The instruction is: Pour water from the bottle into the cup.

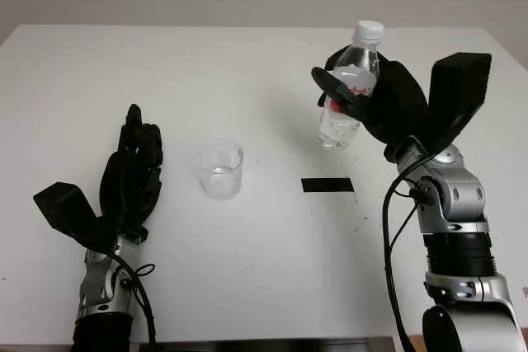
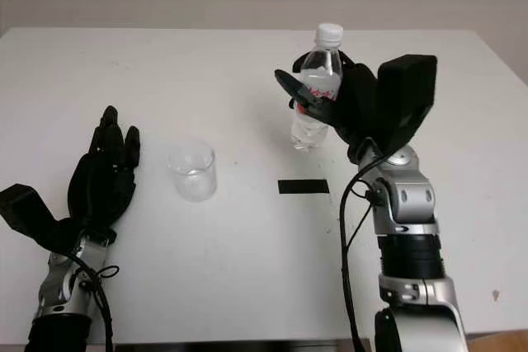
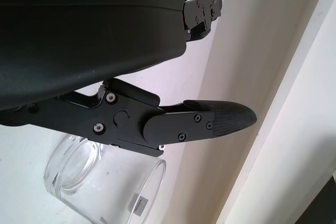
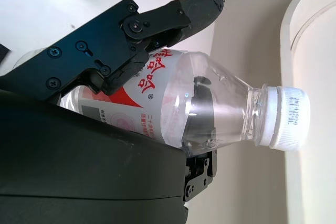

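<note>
R hand (image 1: 375,92) grips the bottle (image 1: 350,88) around its middle, held above the table (image 1: 247,72), cap (image 1: 368,31) on, leaning slightly. Cup (image 1: 221,168) stands on table btwn both hands. L hand (image 1: 132,172) open, just beside the cup, holding nothing.

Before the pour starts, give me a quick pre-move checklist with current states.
1. Grasp: right hand closed around the clear plastic water bottle with the red label, lifted off the white table: ok.
2. White screw cap still on the bottle: not ok for pouring.
3. Clear plastic cup upright on the table, mouth unobstructed: ok.
4. Bottle over the cup: not ok, it is off to the cup's right, near upright.
5. Left hand open, beside the cup on its left, not touching it: ok.
6. Black tape strip lies flat to the right of the cup: ok.
</note>
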Controlling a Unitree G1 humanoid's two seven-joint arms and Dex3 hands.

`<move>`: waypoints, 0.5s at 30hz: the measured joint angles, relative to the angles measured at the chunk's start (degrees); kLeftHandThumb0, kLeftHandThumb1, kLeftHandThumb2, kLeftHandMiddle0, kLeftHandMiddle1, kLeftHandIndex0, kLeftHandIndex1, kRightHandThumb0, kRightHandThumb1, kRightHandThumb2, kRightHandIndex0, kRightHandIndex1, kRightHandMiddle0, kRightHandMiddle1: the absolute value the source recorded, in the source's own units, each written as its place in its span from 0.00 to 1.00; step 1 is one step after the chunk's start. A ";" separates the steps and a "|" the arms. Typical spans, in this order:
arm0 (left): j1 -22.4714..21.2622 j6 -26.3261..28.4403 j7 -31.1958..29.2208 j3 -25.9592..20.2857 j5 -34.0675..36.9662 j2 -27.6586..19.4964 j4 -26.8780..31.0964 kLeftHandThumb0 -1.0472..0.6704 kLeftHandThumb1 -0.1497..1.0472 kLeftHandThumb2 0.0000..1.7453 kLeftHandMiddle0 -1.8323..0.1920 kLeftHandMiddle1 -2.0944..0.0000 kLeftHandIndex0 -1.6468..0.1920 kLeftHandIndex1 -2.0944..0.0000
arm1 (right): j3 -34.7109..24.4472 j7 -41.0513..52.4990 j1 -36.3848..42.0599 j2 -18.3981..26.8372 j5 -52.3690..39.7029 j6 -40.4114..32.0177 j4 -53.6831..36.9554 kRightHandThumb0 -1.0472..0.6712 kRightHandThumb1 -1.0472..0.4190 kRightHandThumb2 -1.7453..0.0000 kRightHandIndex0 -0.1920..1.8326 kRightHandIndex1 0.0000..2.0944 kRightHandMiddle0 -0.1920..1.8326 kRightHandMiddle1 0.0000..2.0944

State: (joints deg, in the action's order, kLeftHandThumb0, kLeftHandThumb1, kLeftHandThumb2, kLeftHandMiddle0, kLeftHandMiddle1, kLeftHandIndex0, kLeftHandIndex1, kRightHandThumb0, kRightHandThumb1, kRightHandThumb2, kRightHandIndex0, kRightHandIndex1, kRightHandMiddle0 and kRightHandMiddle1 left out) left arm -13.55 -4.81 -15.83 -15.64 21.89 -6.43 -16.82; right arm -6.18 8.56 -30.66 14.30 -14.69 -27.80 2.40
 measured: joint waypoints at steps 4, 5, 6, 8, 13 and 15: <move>0.16 0.25 0.00 -0.01 0.02 0.00 0.32 0.22 1.00 0.25 0.99 0.97 0.98 0.97 | -0.19 -0.19 1.99 -1.04 0.07 -0.62 -0.37 0.40 0.00 0.79 0.86 1.00 0.66 1.00; 0.20 0.37 -0.02 -0.01 0.05 0.00 0.42 0.21 1.00 0.25 0.99 0.97 0.99 0.97 | -0.12 -0.13 2.28 -1.15 0.25 -0.62 -0.37 0.40 0.00 0.79 0.86 1.00 0.66 1.00; 0.23 0.49 -0.03 -0.02 0.06 -0.01 0.51 0.21 1.00 0.25 0.99 0.97 0.99 0.97 | 0.00 -0.10 2.47 -1.22 0.55 -0.61 -0.37 0.40 0.00 0.79 0.86 1.00 0.66 1.00; 0.32 0.75 -0.08 -0.01 0.06 -0.13 0.66 0.21 1.00 0.25 0.98 0.97 0.98 0.97 | 0.70 0.12 2.82 -1.20 1.73 -0.55 -0.37 0.40 0.00 0.78 0.87 1.00 0.66 1.00; 0.46 1.29 0.21 -0.02 0.02 -0.20 1.15 0.21 1.00 0.24 0.98 0.97 0.98 0.97 | 2.36 0.89 3.91 -1.22 4.76 1.32 -0.11 0.40 0.00 0.79 0.85 1.00 0.64 1.00; 0.52 1.30 0.21 -0.03 0.03 -0.20 1.23 0.21 1.00 0.24 0.98 0.97 0.98 0.97 | 2.96 1.19 4.13 -1.24 5.78 3.12 0.33 0.40 0.00 0.79 0.85 1.00 0.63 1.00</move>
State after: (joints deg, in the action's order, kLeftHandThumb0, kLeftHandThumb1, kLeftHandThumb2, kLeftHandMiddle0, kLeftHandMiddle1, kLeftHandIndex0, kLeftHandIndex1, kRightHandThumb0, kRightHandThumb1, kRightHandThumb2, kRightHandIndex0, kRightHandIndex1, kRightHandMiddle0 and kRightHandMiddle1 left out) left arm -13.03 -3.52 -15.62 -15.67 21.92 -6.63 -15.59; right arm -3.23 9.76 -26.54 13.06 -8.91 -24.68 2.72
